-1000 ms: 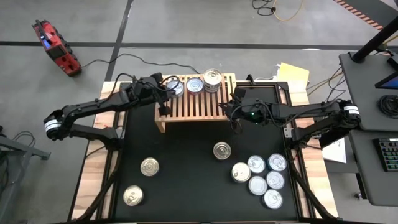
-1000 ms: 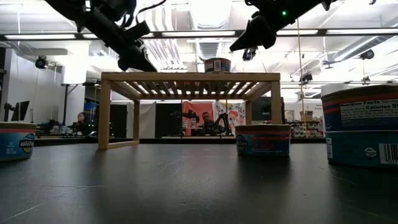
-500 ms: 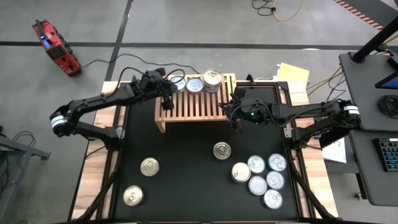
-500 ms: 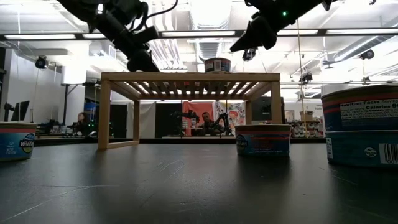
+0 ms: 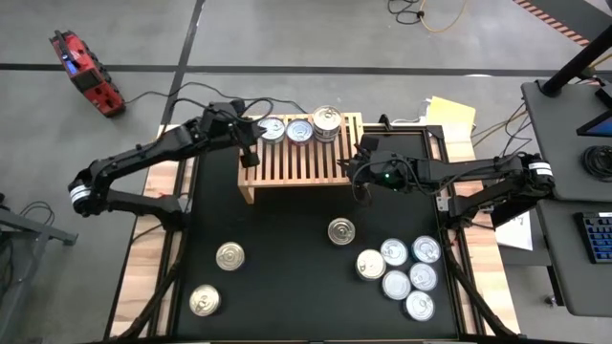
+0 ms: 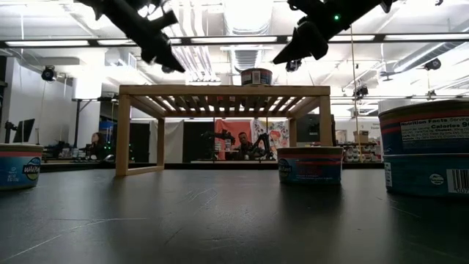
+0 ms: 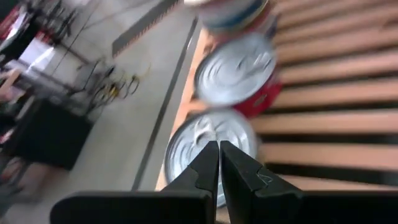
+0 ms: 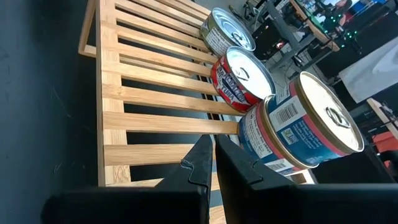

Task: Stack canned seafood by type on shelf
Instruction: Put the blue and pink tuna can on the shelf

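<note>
The light-wood shelf (image 5: 301, 158) stands at the table's far middle. Four cans rest on their bases along its far edge: a silver-lidded one (image 5: 272, 128), a red-sided one (image 5: 299, 130) and two stacked blue ones (image 5: 326, 121). My left gripper (image 5: 251, 153) hangs shut above the shelf's left end, just short of the silver-lidded can (image 7: 211, 146). My right gripper (image 5: 361, 182) hovers shut off the shelf's right end, pointing across the slats (image 8: 155, 93). Neither holds anything.
Loose cans stand on the black mat: one in the middle (image 5: 341, 230), two near the left front (image 5: 229, 255) (image 5: 204, 300), and a cluster of several at the right front (image 5: 406, 275). Bare mat lies between the shelf and these cans.
My left gripper has risen a little over the shelf's left end, staying shut. The right arm has kept still.
</note>
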Action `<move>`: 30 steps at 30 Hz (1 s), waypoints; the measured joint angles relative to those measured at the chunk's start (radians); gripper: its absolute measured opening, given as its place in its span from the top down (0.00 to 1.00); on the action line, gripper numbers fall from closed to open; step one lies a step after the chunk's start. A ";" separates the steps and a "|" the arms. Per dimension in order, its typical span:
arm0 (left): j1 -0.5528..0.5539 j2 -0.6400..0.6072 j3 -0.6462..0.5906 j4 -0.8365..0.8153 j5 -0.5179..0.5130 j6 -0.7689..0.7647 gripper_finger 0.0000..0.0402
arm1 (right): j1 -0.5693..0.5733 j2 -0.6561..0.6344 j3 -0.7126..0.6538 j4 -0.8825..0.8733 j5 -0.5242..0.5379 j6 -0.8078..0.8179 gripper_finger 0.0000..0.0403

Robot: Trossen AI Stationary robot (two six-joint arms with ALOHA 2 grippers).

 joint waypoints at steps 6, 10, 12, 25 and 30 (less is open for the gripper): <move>-0.009 -0.096 -0.010 -0.007 0.338 -0.120 1.00 | 0.008 0.000 0.000 -0.012 0.000 0.028 0.97; -0.080 -0.138 -0.081 0.101 0.434 -0.225 1.00 | 0.035 0.000 0.000 -0.018 0.000 0.056 0.97; -0.151 -0.148 -0.144 0.165 0.361 -0.265 1.00 | 0.054 0.000 0.000 -0.030 0.001 0.080 0.97; -0.680 -0.233 -0.314 0.304 -0.199 -0.433 1.00 | 0.258 -0.001 0.000 -0.167 -0.002 0.393 0.97; -0.826 -0.191 -0.345 0.377 -0.450 -0.495 1.00 | 0.314 -0.001 0.000 -0.226 -0.021 0.630 0.97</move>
